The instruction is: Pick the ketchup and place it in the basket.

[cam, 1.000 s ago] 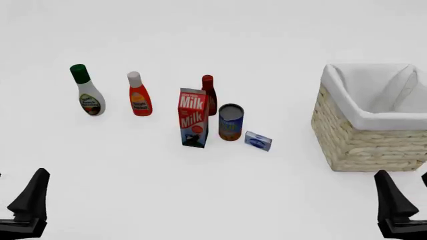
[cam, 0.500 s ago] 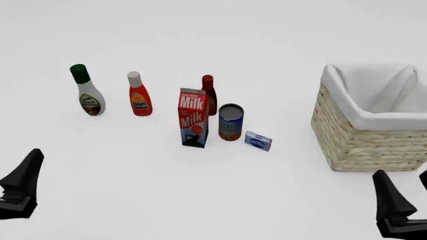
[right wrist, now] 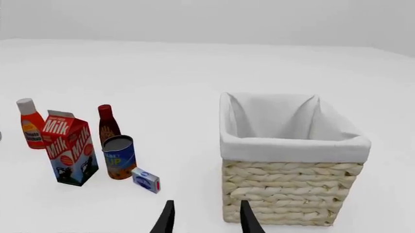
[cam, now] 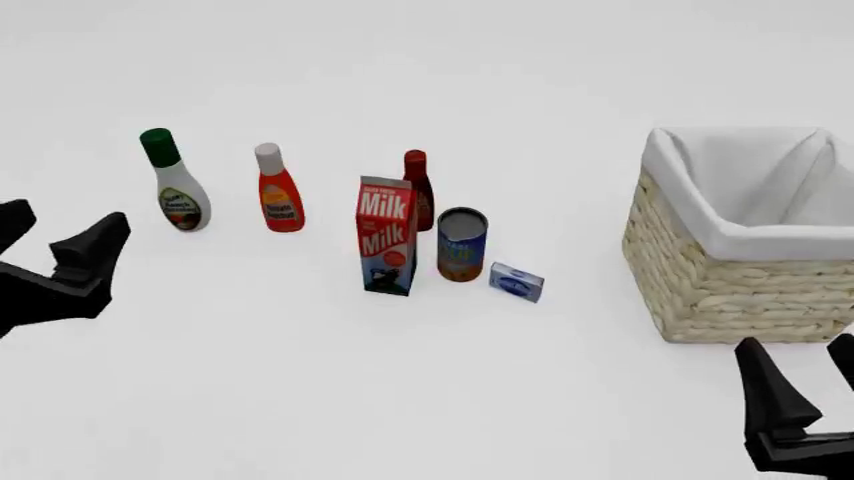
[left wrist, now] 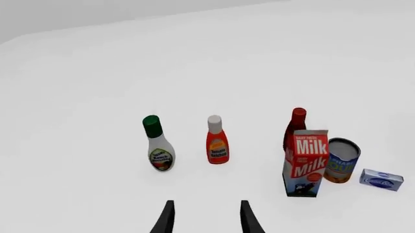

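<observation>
Standing outside basket (cam: 707, 290): ketchup (cam: 279, 190)

Front view: green-capped bottle (cam: 174, 184) far left, ketchup (cam: 278, 190) just right of it. Centre cluster: milk carton (cam: 386, 237) in front of dark bottle (cam: 418, 188), can (cam: 462, 244) beside its right, small box (cam: 517, 282) right-front of can. Basket (cam: 742, 235) far right, well apart.

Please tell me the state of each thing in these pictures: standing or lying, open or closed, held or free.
ketchup: upright, capped, free
green-cap bottle: upright, capped, free
dark red bottle: upright, capped, behind the milk
milk: upright, closed
can: upright
small box: lying flat
basket: upright, open, nothing seen inside
left hand: open, holding nothing
right hand: open, holding nothing
</observation>
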